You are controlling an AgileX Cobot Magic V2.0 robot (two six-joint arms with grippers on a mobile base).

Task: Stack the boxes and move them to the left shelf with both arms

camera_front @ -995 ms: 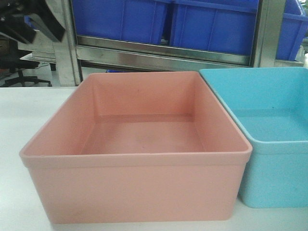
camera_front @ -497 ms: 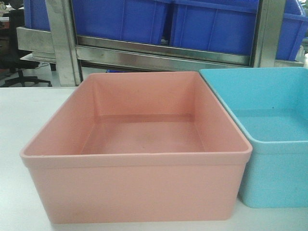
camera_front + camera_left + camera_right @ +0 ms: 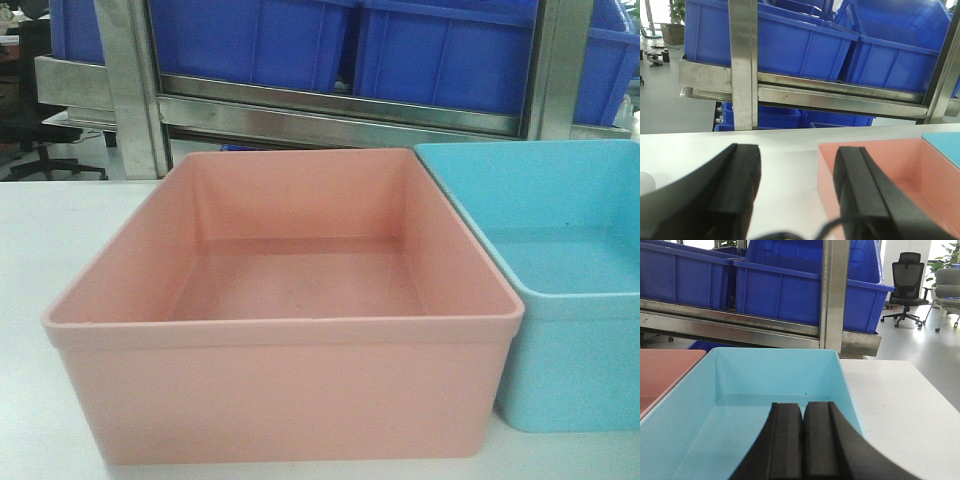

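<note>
To your left, the left gripper (image 3: 797, 195) is spread wide with nothing between its black fingers (image 3: 735, 190). The left finger hangs over bare white table (image 3: 785, 145). The right finger sits in front of the near left part of the salmon pink tub (image 3: 930, 170), and the tub's left wall shows in the gap between the two fingers. The table left of that wall is open as far as the table's back edge.

Behind that edge stands the steel rack (image 3: 125, 90), with an upright post and a flat front rail. Its level is filled with dark blue bins (image 3: 250, 40) that sit close against the rail.

In the front view, the pink tub stands upright and empty on the table, with its rolled rim unbroken all round. The light blue tub (image 3: 570, 370) stands on its right, also upright and empty. The two rims run side by side. You cannot tell whether they touch or are only just beside each other. The picture cuts off the blue tub's right side.

The right gripper (image 3: 803, 440) has its fingers pressed flat together and grips nothing. It sits low over the near part of the blue tub's hollow, between the tub's side walls. Right of the blue tub's right rim there is a strip of bare table, and then the table's right edge with open floor past it.

A little earlier a dark piece of arm filled the top left corner of the front view, in front of the rack post. That corner now shows the post and the rail unobstructed. Neither tub has moved.
</note>
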